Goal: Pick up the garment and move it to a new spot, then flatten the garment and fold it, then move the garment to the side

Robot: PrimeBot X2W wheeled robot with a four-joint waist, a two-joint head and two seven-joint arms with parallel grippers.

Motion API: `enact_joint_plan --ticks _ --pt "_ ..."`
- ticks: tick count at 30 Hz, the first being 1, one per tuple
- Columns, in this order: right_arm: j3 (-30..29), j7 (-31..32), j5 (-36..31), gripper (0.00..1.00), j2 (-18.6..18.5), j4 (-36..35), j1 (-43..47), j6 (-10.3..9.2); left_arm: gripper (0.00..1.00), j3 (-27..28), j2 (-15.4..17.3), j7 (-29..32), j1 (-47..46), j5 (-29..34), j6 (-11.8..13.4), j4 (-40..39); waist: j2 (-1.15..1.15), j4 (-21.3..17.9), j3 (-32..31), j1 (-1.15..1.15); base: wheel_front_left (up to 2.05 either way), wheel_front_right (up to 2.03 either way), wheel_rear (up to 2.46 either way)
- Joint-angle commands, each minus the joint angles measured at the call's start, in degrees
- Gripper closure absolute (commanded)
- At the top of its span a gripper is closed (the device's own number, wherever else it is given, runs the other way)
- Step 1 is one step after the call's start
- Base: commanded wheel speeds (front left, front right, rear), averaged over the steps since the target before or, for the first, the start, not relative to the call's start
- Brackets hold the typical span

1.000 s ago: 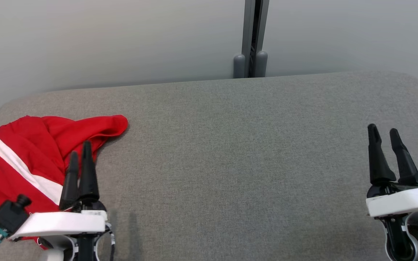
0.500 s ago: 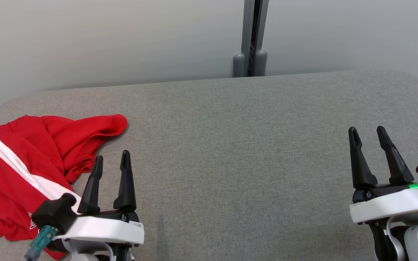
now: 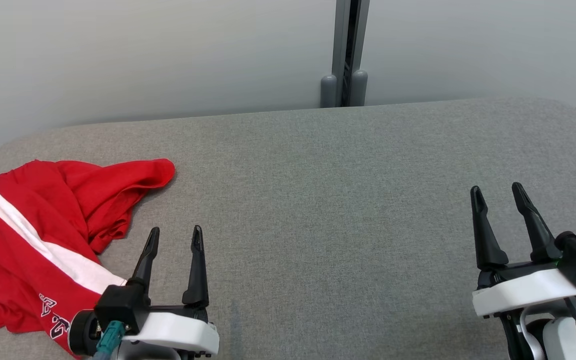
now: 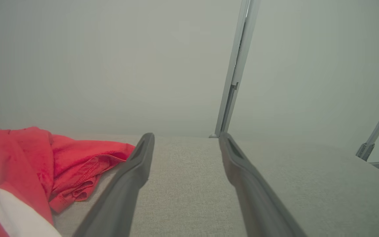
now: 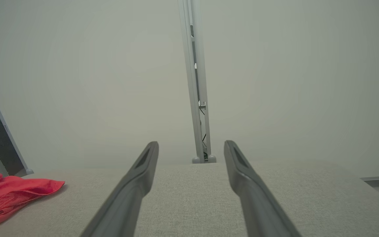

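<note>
The garment [image 3: 53, 235] is a red top with a white stripe and dark lettering, lying crumpled at the left end of the grey padded table [image 3: 318, 200]. Its red folds also show at the left of the left wrist view [image 4: 61, 164] and at the far left of the right wrist view [image 5: 8, 194]. My left gripper [image 3: 175, 237] hovers open just right of the garment, nothing between its fingers. Far to the right, my right gripper [image 3: 498, 192] stands open and empty over bare fabric.
A pale wall runs behind the table, with a grey vertical post [image 3: 345, 50] at its middle. The table's rounded corners curve away at far left and far right. Wide bare fabric lies between the two grippers.
My left gripper has come off the garment, moving right and back toward me, and now stands beside it. The right gripper has shifted left and slightly lower. The garment lies unmoved.
</note>
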Motion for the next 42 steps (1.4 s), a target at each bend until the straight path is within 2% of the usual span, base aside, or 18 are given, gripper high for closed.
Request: enact_joint_plan --ticks 1,4,12,31,42 --pt "-0.1 -0.7 -1.6 0.00 -0.3 0.1 0.1 0.02 0.00 -0.4 0.6 -0.5 0.1 1.7 1.0 -0.2 0.00 0.0 0.0 0.00 0.00 0.00 0.00" --pt "-0.3 -1.2 -2.5 0.00 -0.3 0.7 0.2 0.02 0.00 -1.1 1.0 -0.7 0.0 3.1 2.2 -0.2 0.00 0.0 0.1 0.00 0.00 0.00 0.00" --pt "-0.1 -2.3 -2.4 0.00 -0.3 1.6 0.1 0.02 0.00 -1.9 1.3 -1.3 0.4 5.0 3.7 0.2 0.00 0.0 0.4 0.00 0.00 0.00 0.00" --pt "0.9 -5.0 -2.5 0.00 -0.6 4.6 0.1 0.01 0.00 2.4 -0.9 -2.9 2.7 7.0 -2.1 2.9 0.00 -0.2 0.3 0.00 0.00 0.00 0.00" --pt "1.7 -5.8 -4.4 0.00 -0.6 5.1 -0.2 0.01 0.00 2.1 -0.9 -3.4 3.1 8.5 -1.4 2.7 0.00 -0.3 -0.1 0.00 0.00 0.00 0.00"
